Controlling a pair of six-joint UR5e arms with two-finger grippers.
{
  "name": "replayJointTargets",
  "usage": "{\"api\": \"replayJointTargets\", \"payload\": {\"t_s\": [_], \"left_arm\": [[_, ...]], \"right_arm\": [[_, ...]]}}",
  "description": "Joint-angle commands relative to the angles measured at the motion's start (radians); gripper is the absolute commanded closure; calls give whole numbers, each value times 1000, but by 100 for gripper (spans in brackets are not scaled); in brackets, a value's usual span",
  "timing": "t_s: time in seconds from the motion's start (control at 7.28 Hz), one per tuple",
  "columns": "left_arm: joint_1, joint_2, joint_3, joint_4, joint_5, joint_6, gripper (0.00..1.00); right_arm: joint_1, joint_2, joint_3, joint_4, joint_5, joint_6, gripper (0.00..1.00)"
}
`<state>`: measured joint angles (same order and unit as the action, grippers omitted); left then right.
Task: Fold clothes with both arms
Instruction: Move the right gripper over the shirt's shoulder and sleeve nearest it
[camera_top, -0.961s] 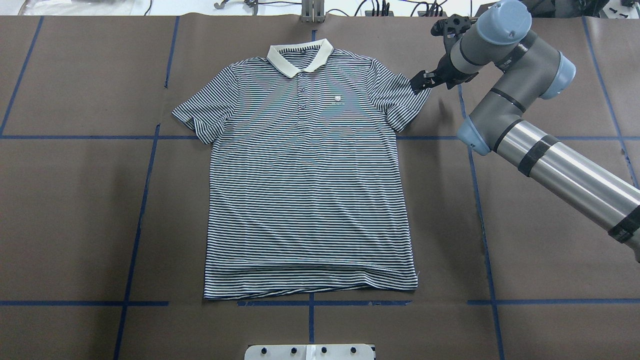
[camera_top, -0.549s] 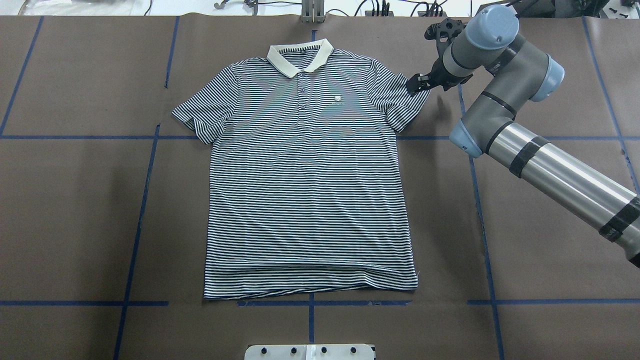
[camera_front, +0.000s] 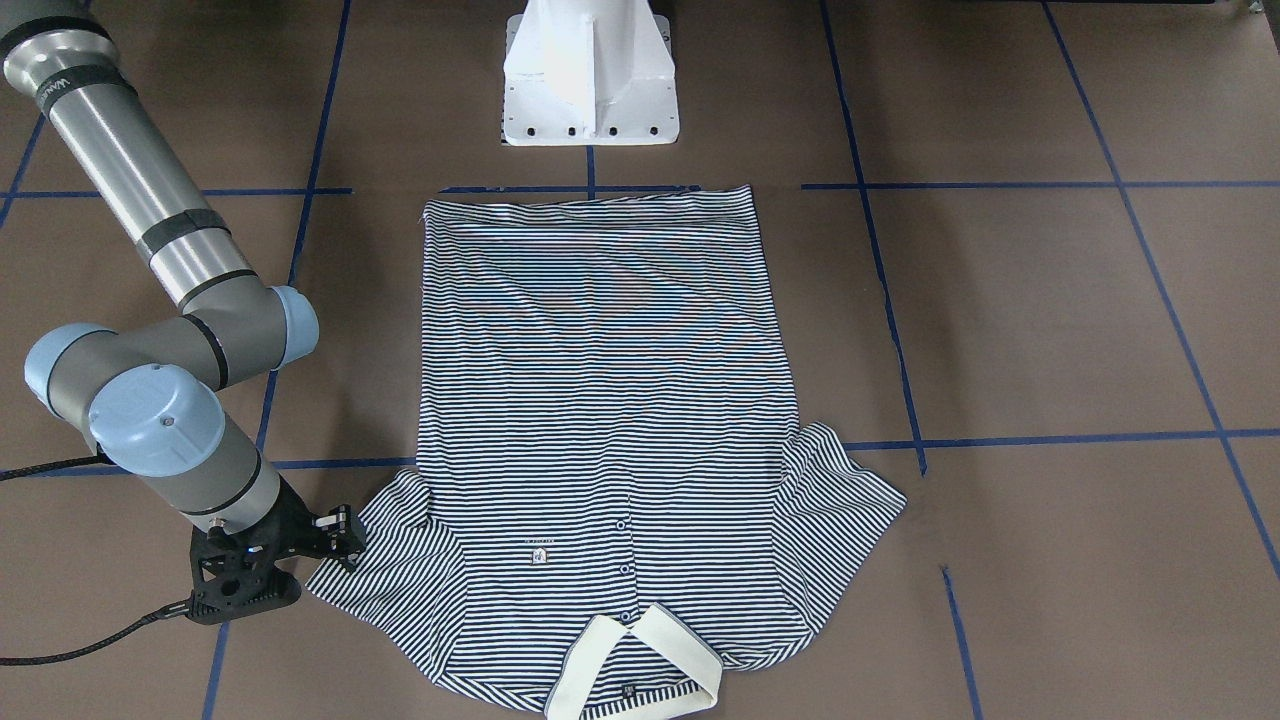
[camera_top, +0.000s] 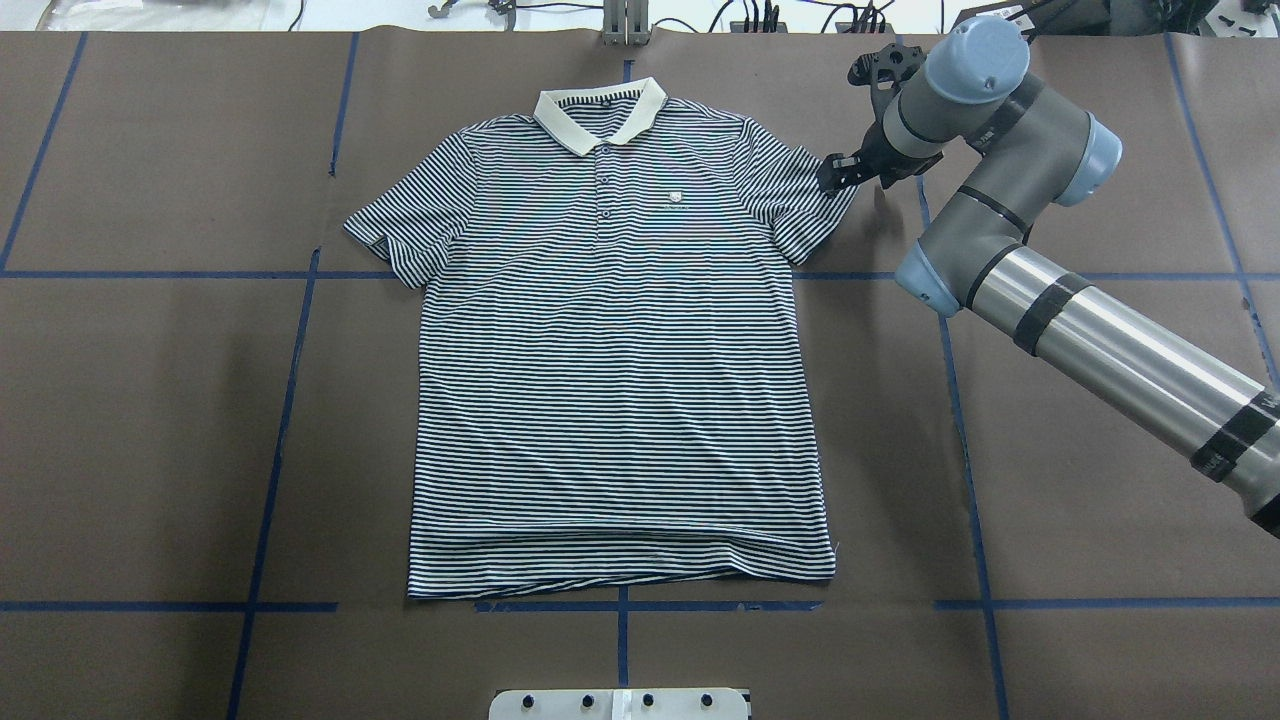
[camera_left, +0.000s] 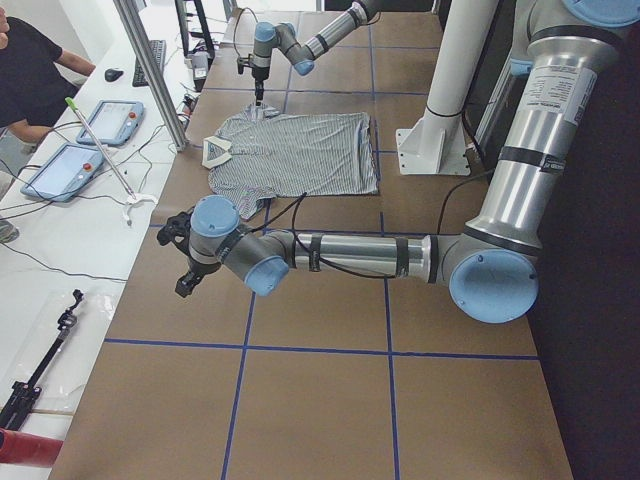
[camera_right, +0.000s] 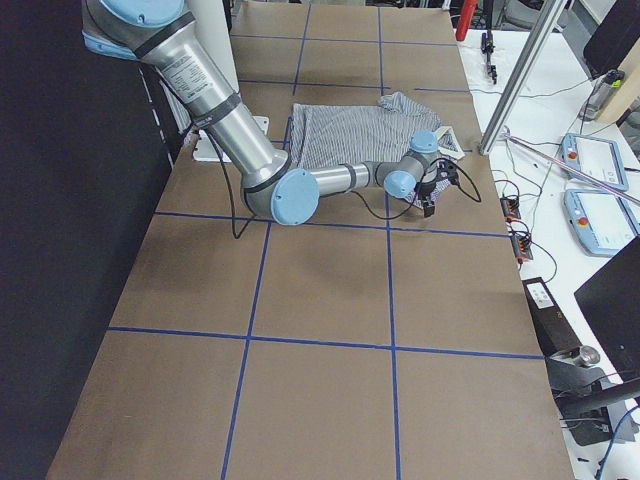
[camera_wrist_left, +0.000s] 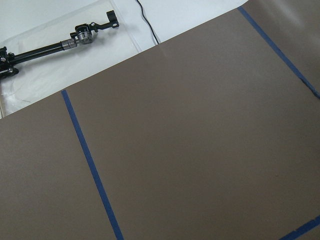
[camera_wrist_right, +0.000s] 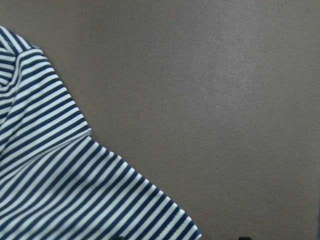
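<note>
The navy-and-white striped polo shirt (camera_top: 620, 380) lies flat and face up on the brown table, its cream collar (camera_top: 600, 110) at the far side. My right gripper (camera_top: 832, 174) is at the outer edge of the shirt's right-hand sleeve (camera_top: 800, 205), low over the table. In the front view the right gripper (camera_front: 342, 535) touches that sleeve's hem. The right wrist view shows striped fabric (camera_wrist_right: 60, 190), with two dark fingertips apart at the bottom edge, so it is open. My left gripper (camera_left: 185, 282) hangs over bare table far from the shirt; it is open.
The white pedestal base (camera_front: 590, 80) stands at the shirt's hem side. Blue tape lines (camera_top: 270, 440) grid the brown cover. A black tool (camera_wrist_left: 60, 45) lies on white surface beyond the table's end. A side bench holds tablets (camera_left: 65, 170), and a person (camera_left: 25, 60) sits there.
My right arm has lowered a little, bringing its gripper closer onto the sleeve's edge. The shirt has not moved.
</note>
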<state>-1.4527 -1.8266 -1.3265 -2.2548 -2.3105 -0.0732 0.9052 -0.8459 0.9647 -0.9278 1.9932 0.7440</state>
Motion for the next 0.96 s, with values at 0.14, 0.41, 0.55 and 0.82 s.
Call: {"api": "replayJointTargets", "payload": {"t_s": [0.14,0.41,0.55,0.82], "left_arm": [[-2,9,-10,-6,-1,0,0],[-2,9,-11,-6,-1,-8,0],[-2,9,-19,-8,-1,-11,0],[-2,9,-26,-6,-27,-11,0]], "right_arm": [[0,14,-4,-2,-1,0,99],[0,24,-1,-3,-1,3,100],[1,25,11,0,1,11,100],[1,15,51,-2,6,11,100]]}}
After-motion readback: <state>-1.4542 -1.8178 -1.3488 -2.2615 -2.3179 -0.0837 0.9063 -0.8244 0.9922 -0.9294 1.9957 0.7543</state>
